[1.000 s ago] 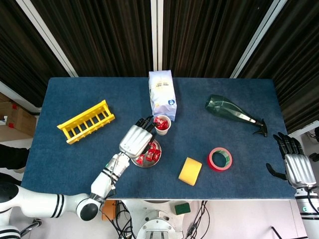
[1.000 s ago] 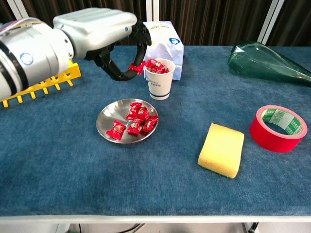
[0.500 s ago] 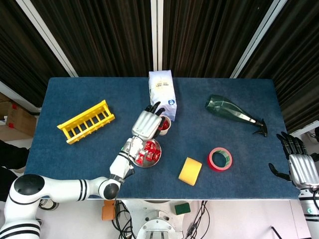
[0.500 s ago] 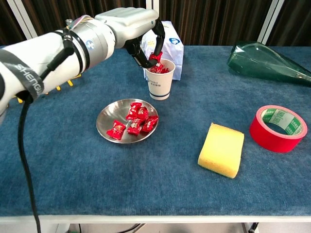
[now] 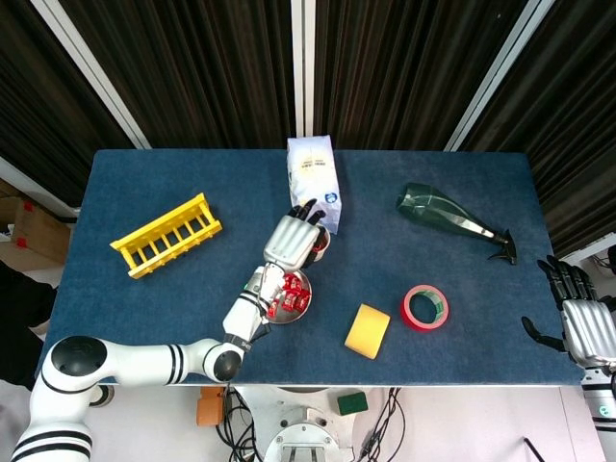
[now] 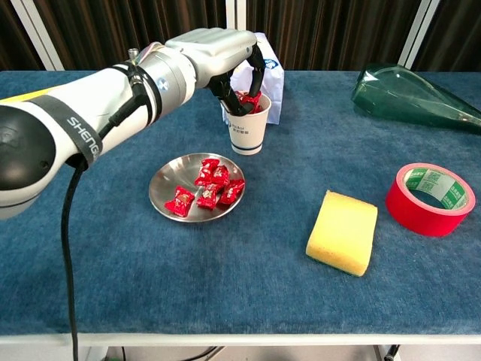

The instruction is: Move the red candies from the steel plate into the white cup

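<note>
The left hand (image 6: 225, 56) hung with fingertips in the mouth of the white cup (image 6: 247, 129), apparently pinching a red candy, though not clearly; remaining red candies (image 6: 207, 188) lay on the steel plate (image 6: 164, 184) just below-left.

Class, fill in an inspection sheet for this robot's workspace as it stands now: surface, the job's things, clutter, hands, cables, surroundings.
Surface: blue cloth-covered table.
Job's things: steel plate with several red candies on it; white cup behind the plate, upright, with red candies in it.
Clutter: yellow sponge, red tape roll, green bottle on its side, white bag behind the cup, yellow rack.
Hands: left hand over the cup's mouth, fingertips dipping in; whether it holds a candy cannot be told. Right hand off the table's right edge, fingers apart, holding nothing.
Cables: black cable hanging from the left arm.
Surroundings: dark slatted wall behind the table.
</note>
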Controlling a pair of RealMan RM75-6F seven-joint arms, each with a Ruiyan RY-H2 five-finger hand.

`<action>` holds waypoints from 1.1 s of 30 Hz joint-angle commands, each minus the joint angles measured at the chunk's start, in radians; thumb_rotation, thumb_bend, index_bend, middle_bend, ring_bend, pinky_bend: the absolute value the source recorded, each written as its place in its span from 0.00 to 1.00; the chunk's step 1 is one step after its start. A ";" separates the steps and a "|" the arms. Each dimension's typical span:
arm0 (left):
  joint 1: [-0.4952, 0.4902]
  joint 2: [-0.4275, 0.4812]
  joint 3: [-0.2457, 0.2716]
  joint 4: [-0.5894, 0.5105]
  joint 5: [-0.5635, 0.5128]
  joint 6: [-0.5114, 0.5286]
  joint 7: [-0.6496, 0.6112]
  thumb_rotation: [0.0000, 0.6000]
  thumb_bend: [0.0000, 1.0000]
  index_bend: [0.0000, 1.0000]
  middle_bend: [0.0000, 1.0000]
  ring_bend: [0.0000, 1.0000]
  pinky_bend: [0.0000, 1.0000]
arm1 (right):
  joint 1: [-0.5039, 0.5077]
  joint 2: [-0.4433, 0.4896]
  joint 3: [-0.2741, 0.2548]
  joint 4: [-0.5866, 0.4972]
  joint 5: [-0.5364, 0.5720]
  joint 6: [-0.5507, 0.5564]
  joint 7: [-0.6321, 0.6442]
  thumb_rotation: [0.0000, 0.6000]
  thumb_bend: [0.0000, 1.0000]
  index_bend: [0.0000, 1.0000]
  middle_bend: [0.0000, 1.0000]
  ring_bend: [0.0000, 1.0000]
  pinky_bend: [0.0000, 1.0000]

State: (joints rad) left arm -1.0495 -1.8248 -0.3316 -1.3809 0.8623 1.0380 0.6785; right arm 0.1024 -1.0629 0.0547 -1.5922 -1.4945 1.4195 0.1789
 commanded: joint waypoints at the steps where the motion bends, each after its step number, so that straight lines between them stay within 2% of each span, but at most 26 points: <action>1: 0.003 0.006 0.006 0.003 -0.006 0.002 0.006 1.00 0.36 0.51 0.20 0.05 0.20 | 0.000 -0.001 0.002 0.001 0.003 0.000 0.000 1.00 0.29 0.00 0.00 0.00 0.00; 7: 0.009 0.020 0.014 -0.001 -0.021 0.003 0.010 1.00 0.36 0.38 0.19 0.05 0.20 | 0.003 -0.004 0.002 0.002 0.007 -0.009 -0.009 1.00 0.29 0.00 0.00 0.00 0.00; 18: 0.029 0.071 0.035 -0.081 -0.014 0.025 0.019 1.00 0.36 0.36 0.19 0.05 0.20 | 0.008 -0.009 0.006 0.001 0.022 -0.022 -0.023 1.00 0.29 0.00 0.00 0.00 0.00; 23: 0.065 0.116 0.063 -0.164 0.005 0.071 0.026 1.00 0.36 0.36 0.19 0.05 0.20 | 0.011 -0.012 0.006 0.001 0.026 -0.029 -0.029 1.00 0.29 0.00 0.00 0.00 0.00; 27: 0.108 0.170 0.108 -0.252 0.012 0.104 0.041 1.00 0.35 0.36 0.19 0.05 0.20 | 0.013 -0.014 0.007 0.001 0.030 -0.034 -0.034 1.00 0.29 0.00 0.00 0.00 0.00; 33: 0.160 0.270 0.169 -0.402 -0.068 0.089 0.063 1.00 0.32 0.37 0.16 0.05 0.20 | 0.013 -0.017 0.007 -0.002 0.031 -0.033 -0.042 1.00 0.29 0.00 0.00 0.00 0.00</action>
State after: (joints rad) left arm -0.9166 -1.6000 -0.1938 -1.7251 0.8332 1.1343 0.7311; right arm 0.1153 -1.0794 0.0621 -1.5935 -1.4635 1.3864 0.1374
